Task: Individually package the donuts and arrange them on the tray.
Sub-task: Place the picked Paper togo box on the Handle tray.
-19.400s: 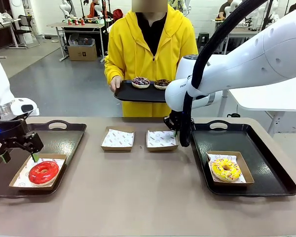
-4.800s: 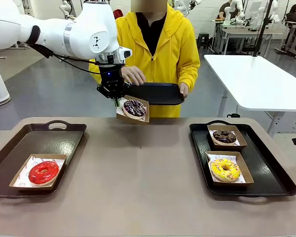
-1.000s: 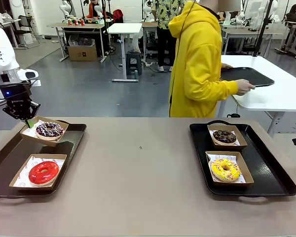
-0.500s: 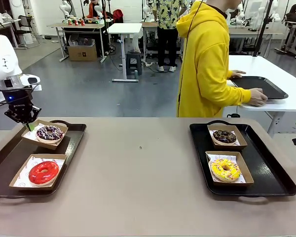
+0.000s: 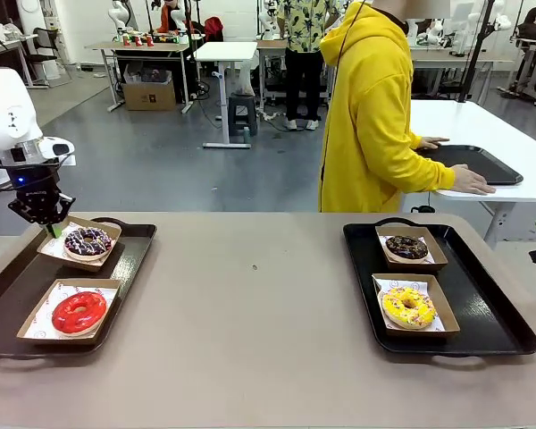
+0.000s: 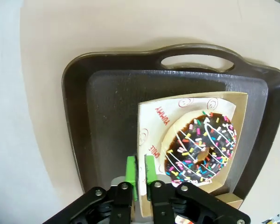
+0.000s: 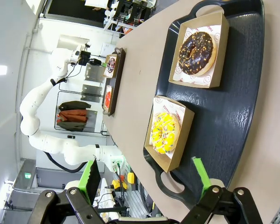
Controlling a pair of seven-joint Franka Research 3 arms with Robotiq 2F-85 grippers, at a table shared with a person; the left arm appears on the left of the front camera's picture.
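My left gripper (image 5: pixel 46 221) is opening at the near-left edge of a cardboard box (image 5: pixel 61 251) that holds the purple sprinkled donut (image 5: pixel 87 239). The box sits at the far end of the left tray (image 5: pixel 125 259); I cannot tell whether it rests on it. In the left wrist view the gripper (image 6: pixel 140 171) straddles the box wall (image 6: pixel 147 140) beside the purple donut (image 6: pixel 200 147). The red donut (image 5: pixel 79 311) lies boxed nearer on that tray. My right gripper (image 7: pixel 145 179) is open above the right tray (image 7: pixel 228 107), which carries the chocolate donut (image 7: pixel 197 52) and yellow donut (image 7: pixel 165 130), both boxed.
A person in a yellow hoodie (image 5: pixel 375 116) stands turned away at the far side, hands on a black tray (image 5: pixel 469 161) on a white side table (image 5: pixel 509 183). The right tray (image 5: pixel 482 304) holds the chocolate (image 5: pixel 406 247) and yellow (image 5: pixel 409 306) donuts. Bare tabletop (image 5: pixel 250 313) lies between trays.
My left gripper has carried the boxed purple donut from the person to the far end of the left tray and lowered it slightly. The person turned away and set the black tray on the side table.
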